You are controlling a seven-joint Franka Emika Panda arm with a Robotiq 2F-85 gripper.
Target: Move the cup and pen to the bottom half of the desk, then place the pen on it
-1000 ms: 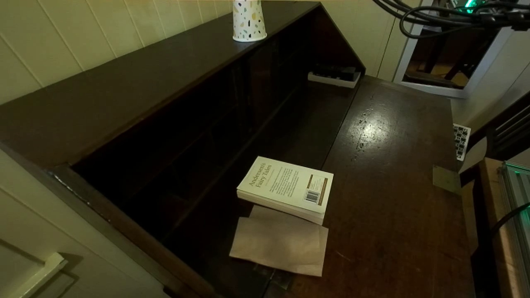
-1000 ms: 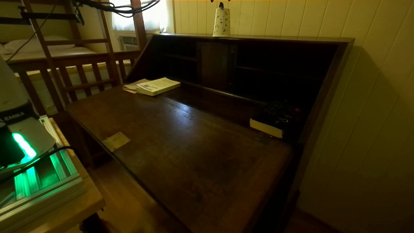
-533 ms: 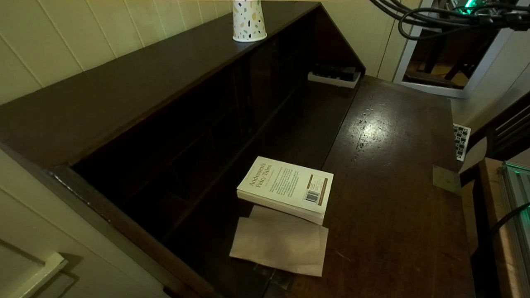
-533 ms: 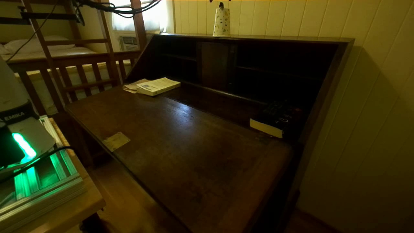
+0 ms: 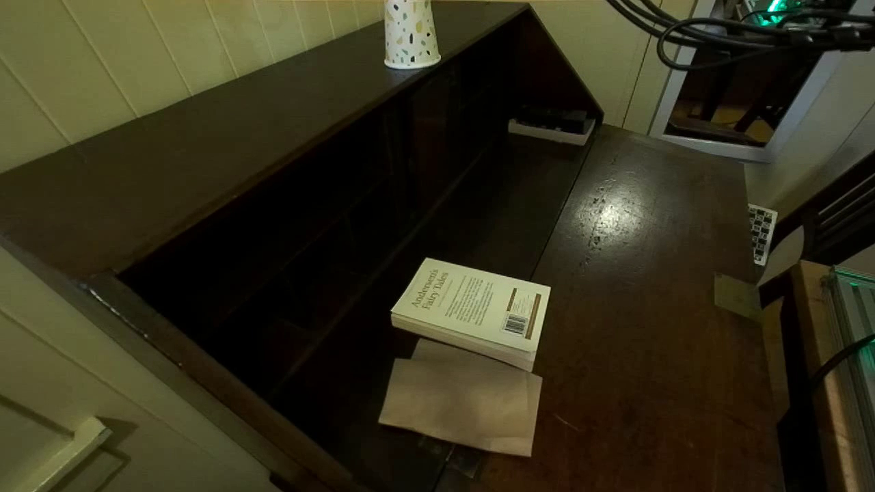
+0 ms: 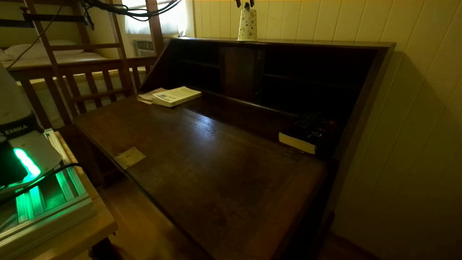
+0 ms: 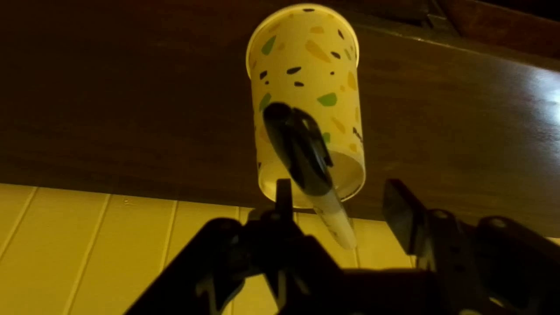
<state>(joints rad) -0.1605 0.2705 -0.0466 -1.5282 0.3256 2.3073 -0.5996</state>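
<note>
The white speckled cup (image 5: 411, 37) stands upside down on the top ledge of the dark brown desk (image 5: 656, 307). It is also in an exterior view (image 6: 248, 27). Across its upturned base rests the pen (image 7: 302, 153), its black cap towards the front and its pale barrel towards the wall. My gripper (image 7: 337, 188) reaches over the cup base, its fingers apart on either side of the pen. A wide gap lies between the pen and the right-hand finger (image 7: 404, 214); the left-hand one is nearer. In an exterior view, only the dark fingertips (image 6: 238, 3) show.
A white paperback (image 5: 472, 307) lies on the lower desk, with brown paper (image 5: 461, 403) beside it. In the far corner sits a thick dark book (image 6: 303, 139). The panelled wall (image 7: 109, 245) runs directly behind the ledge.
The fingertips have come down lower around the pen and have drawn closer together. The arm's cables have sagged slightly. Cup and pen look unmoved.
</note>
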